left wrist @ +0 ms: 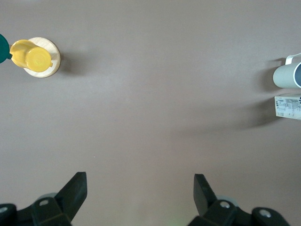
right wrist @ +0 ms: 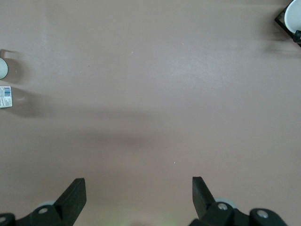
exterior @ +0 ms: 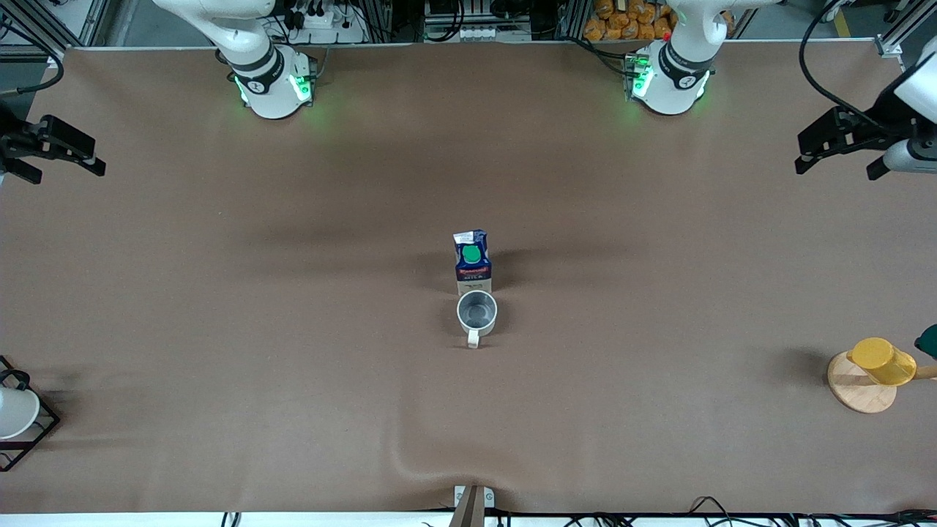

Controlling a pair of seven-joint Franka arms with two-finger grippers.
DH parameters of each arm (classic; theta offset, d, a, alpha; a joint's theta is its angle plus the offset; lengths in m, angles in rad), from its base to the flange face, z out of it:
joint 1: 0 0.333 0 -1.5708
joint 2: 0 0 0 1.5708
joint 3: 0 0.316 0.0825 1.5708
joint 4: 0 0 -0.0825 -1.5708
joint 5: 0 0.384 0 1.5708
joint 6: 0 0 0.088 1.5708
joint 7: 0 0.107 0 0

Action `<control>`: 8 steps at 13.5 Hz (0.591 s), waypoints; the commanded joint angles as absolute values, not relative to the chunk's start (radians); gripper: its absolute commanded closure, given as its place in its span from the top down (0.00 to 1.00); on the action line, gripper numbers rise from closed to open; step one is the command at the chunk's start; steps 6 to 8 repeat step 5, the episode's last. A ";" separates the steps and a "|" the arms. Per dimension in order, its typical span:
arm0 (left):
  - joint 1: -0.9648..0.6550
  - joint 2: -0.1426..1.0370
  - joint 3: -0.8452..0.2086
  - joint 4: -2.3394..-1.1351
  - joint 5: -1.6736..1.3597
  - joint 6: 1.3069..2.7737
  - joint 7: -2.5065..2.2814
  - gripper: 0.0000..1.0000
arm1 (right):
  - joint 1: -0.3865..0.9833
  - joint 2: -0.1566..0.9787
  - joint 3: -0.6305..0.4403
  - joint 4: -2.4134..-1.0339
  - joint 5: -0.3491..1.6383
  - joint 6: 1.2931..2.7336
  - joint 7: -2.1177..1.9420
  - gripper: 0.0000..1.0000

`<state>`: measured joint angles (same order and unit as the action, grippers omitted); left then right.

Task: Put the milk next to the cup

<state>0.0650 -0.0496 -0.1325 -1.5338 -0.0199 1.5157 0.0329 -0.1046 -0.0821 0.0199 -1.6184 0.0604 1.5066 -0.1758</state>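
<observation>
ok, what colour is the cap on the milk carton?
Green, on the milk carton's dark blue top; it shows best in the front view.

The broad brown counter (exterior: 219,293) wears a matt, cloth-like cover that lies smooth but for one soft wrinkle at the edge nearest the front camera. The small dark blue milk carton (exterior: 473,262) looks like printed, faintly glossy cardboard with a smooth green plastic screw cap, and the light grey mug (exterior: 476,312) beside it has a smooth finish with a dull grey-blue sheen inside. Toward the left arm's end, a glossy yellow plastic cup (exterior: 881,361) hangs on a stand with a pale round wooden base (exterior: 853,388) of matt, bare grain.
</observation>
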 commanded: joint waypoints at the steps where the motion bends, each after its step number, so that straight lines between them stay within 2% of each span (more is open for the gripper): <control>1: 0.067 -0.060 -0.137 -1.539 -0.029 1.506 0.058 1.00 | -0.120 -0.089 0.031 -1.623 0.052 1.500 -0.184 1.00; 8: 0.060 -0.063 -0.137 -1.542 0.026 1.473 0.052 1.00 | -0.158 -0.087 0.029 -1.626 0.067 1.479 -0.195 1.00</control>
